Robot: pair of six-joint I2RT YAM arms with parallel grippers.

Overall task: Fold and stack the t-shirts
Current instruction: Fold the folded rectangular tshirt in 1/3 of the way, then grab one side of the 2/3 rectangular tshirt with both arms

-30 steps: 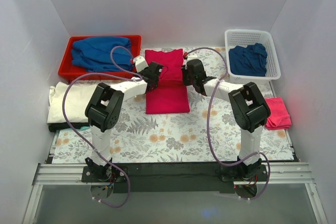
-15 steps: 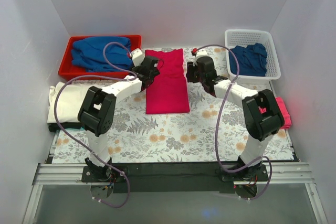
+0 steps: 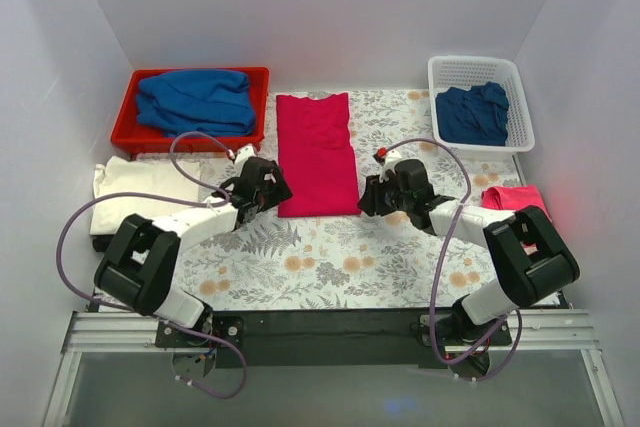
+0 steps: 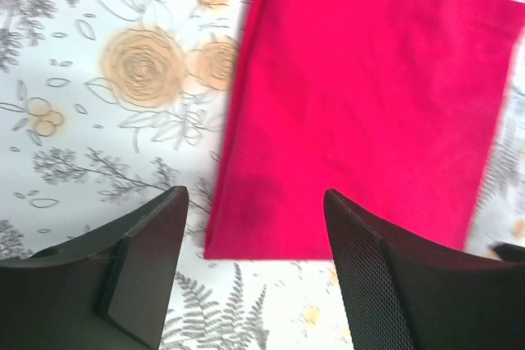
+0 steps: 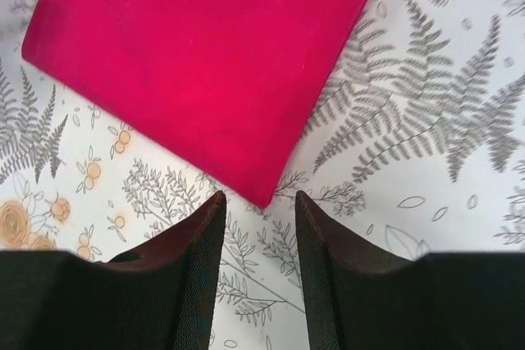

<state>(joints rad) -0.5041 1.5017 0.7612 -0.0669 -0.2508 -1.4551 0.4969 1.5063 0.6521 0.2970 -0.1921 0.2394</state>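
- The floral surface carries everything. A red tray with a blue shirt sits at the far left, and a white basket with another blue shirt at the far right.
- A cream shirt lies flat at the left edge, and a folded pink shirt lies at the right edge.
- The crimson shirt lies flat in the middle as a long narrow strip, its sides already folded in. Its collar end is far from the arms and its hem end is nearest them.
- Judged from this, the step in hand is the lengthwise fold: taking the hem end up over the collar end.
- The left gripper is at the near-left hem corner, its jaws open, holding nothing.
- The right gripper is at the near-right hem corner, its jaws likewise open and empty, with the corner tip between them.
- Whether the fingertips touch the cloth or hover just above it is hard to tell from the wrist views.
- The next move calls for both grippers to pinch their corners together, taking every layer, then lift and carry the hem evenly so the fold stays square.
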